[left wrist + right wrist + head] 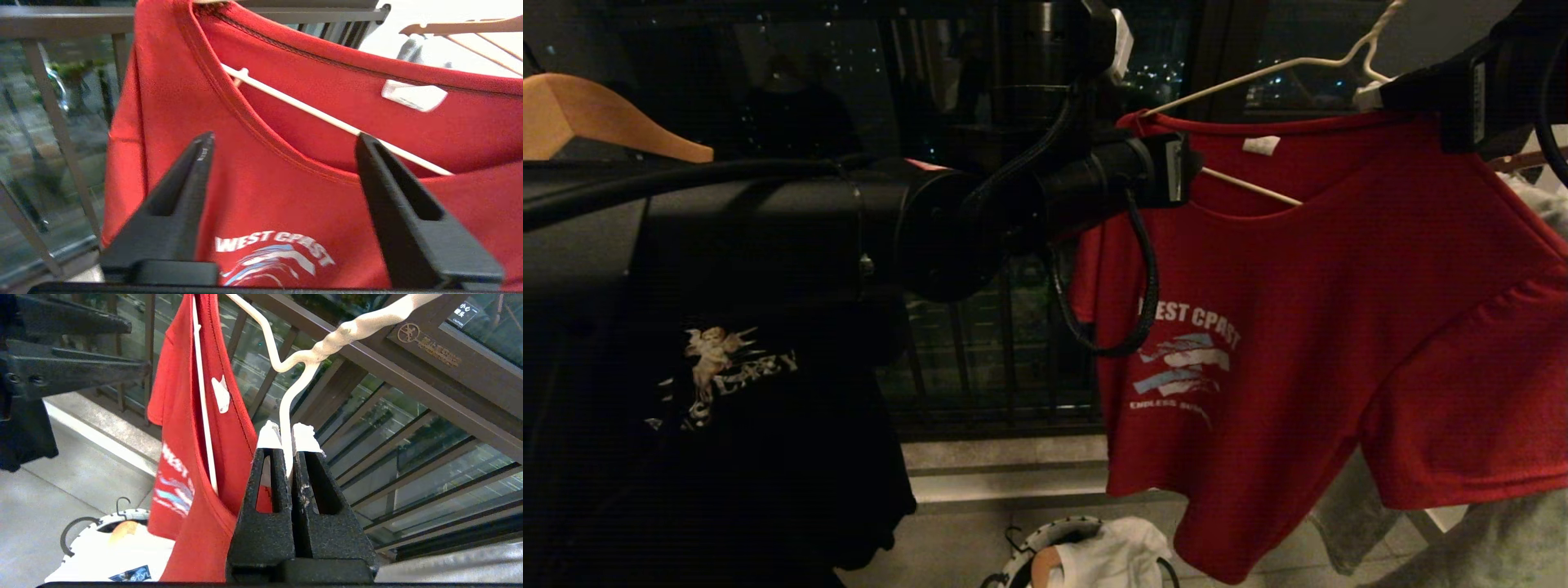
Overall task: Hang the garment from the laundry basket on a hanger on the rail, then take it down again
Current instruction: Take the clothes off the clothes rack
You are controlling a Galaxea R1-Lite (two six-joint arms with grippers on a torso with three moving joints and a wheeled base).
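The garment (1339, 327), a red T-shirt with white lettering, hangs on the thin white wire hanger (1258, 69). My right gripper (1372, 94) (286, 430) is shut on the hanger's wire (322, 349) just below the twisted neck. My left gripper (1176, 167) (284, 138) stands open in front of the shirt's collar, with the neckline's edge and the hanger's lower bar behind the gap. The hanger's lower bar (310, 112) crosses the neck opening. The laundry basket (1029, 555) (94, 522) sits on the floor below with a white shirt in it. The rail is out of view.
A black angel-print T-shirt (727, 408) hangs at the left on a tan wooden hanger (596, 122). A dark balcony railing (996, 367) runs behind. Grey cloth (1503, 539) hangs at the lower right. Another wooden hanger (461, 26) shows beyond the red shirt.
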